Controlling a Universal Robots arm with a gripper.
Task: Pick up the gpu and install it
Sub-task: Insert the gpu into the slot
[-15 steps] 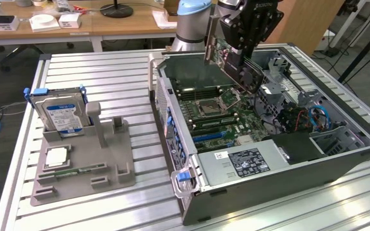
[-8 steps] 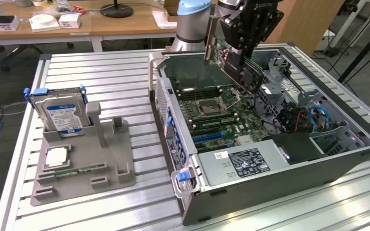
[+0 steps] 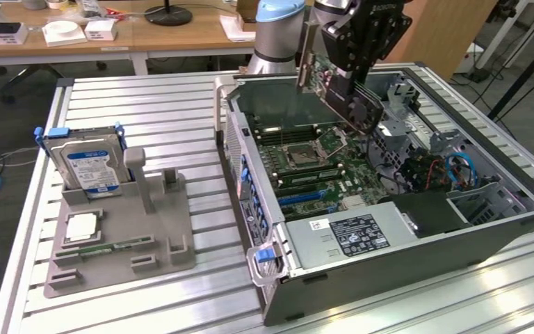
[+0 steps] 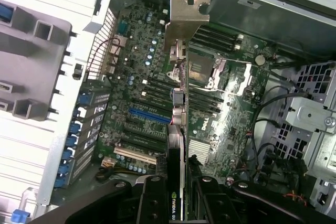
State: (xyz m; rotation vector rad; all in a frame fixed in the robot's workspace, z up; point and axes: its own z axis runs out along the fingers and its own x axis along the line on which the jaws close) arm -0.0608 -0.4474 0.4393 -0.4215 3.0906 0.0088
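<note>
Robot arm (image 3: 281, 28) reaching down from above, wrist upright, black gripper (image 3: 349, 66) pointing downward, jaws clamped on the gpu (image 3: 358, 106), card carried edge-on and slanted

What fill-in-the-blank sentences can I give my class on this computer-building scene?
1. The jaws of the gripper are shut on the ____.
2. That card hangs over the ____ inside the open computer case.
3. In the grey holder, the label on the hard drive is ____.
Missing words: gpu; motherboard; blue.
</note>
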